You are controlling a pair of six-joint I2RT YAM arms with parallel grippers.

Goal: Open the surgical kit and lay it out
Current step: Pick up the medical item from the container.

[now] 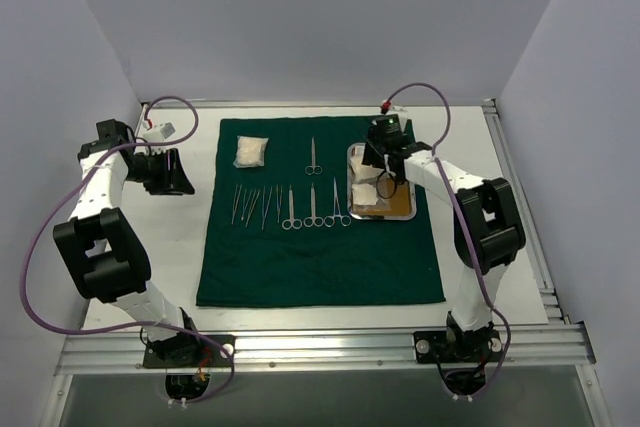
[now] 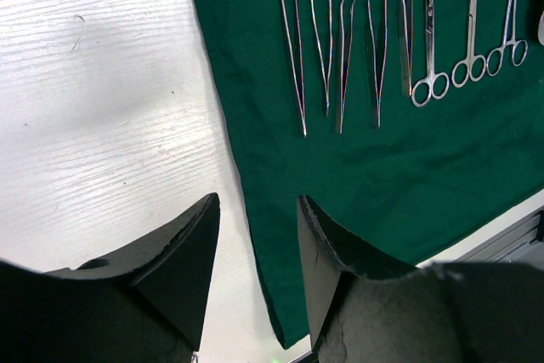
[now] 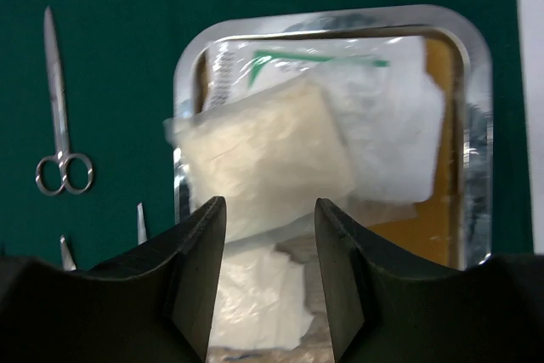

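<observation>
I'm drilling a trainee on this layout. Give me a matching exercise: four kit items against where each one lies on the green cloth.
Items
1. rectangular steel tray
2. white gauze pack in clear wrap
3. lone silver scissors
4. slim silver forceps

Places on the dark green cloth
A. left end of the instrument row
B. far left corner
C. right side
D. alone, beyond the row's middle

Pairs: 1-C, 2-B, 3-D, 4-A

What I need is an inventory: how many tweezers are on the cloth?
5 tweezers, side by side in a row on the cloth, left of the scissors; none seems hidden.
</observation>
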